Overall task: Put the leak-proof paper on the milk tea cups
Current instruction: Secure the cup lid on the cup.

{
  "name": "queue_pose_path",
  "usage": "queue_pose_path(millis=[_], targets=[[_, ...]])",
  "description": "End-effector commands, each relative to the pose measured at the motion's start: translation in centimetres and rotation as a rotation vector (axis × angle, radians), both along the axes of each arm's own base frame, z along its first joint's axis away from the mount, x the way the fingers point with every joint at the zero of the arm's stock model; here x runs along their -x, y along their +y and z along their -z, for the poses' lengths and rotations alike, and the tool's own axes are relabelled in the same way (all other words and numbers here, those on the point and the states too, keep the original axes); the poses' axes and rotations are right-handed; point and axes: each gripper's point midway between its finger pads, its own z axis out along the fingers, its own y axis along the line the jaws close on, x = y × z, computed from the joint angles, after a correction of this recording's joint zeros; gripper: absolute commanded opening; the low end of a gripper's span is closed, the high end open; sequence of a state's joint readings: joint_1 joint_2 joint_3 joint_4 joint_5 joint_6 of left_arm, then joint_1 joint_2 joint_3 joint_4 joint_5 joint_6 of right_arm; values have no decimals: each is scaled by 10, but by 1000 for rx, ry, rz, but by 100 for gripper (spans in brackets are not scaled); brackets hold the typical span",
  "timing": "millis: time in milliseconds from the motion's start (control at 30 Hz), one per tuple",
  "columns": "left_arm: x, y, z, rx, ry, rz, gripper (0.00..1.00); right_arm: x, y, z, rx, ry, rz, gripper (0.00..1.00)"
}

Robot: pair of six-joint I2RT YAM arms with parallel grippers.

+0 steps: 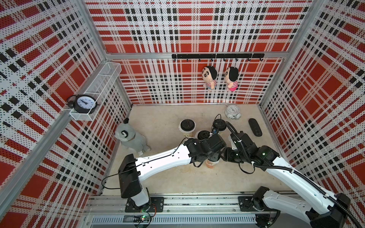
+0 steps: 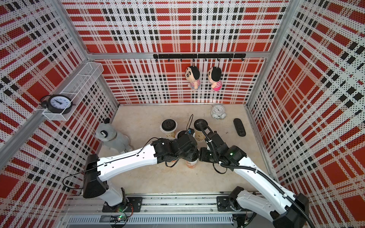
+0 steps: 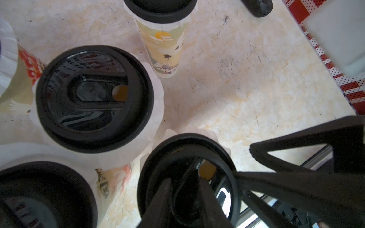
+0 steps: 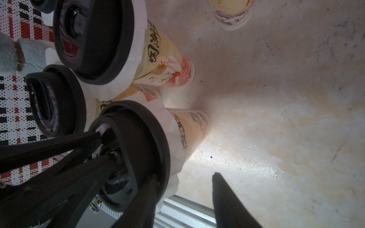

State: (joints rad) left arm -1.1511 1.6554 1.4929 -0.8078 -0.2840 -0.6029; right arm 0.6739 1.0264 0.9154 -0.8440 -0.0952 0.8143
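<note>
Several milk tea cups stand close together mid-table, each under a black lid (image 3: pixel 94 98), with leak-proof paper (image 3: pixel 156 110) frilling out below the lid rim. The nearest cup (image 1: pixel 212 163) (image 4: pixel 193 128) sits under both wrists. My left gripper (image 3: pixel 185 181) hangs over this cup's lid (image 3: pixel 227 158), its fingertips a little apart in the top recess with nothing gripped. My right gripper (image 4: pixel 184 176) is partly open. One of its fingers (image 4: pixel 144 197) lies against the lid's rim and the other stands free beside the cup. Paper (image 4: pixel 171 126) shows under that lid too.
A white alarm clock (image 1: pixel 233 112) and a black oblong object (image 1: pixel 255 127) lie at the back right. A grey plush animal (image 1: pixel 130 138) sits by the left wall. Two dolls (image 1: pixel 209 76) hang on the back wall. The metal rail (image 1: pixel 197 203) runs along the front.
</note>
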Motion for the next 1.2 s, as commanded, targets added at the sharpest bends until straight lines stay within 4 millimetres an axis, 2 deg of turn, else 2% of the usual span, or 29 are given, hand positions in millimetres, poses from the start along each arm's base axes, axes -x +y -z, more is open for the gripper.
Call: queue_pose_path(millis=[0,333,600,867,1033,1167], targets=[[28,14,54,-134,160,45,28,24,-18,48,125,149,2,48],[29,17,59,-122,168,43,28,62,-48,107,159,275,120,47],[31,17,60,-118,173,48,28,77,-68,135,169,305,220,46],[34,20,64,-106,176,48,28,84,-84,158,199,316,303,46],[36,20,66,-108,179,59,28,79,-89,152,207,285,335,46],[37,21,66,-105,176,61,28,75,-89,139,201,257,339,47]])
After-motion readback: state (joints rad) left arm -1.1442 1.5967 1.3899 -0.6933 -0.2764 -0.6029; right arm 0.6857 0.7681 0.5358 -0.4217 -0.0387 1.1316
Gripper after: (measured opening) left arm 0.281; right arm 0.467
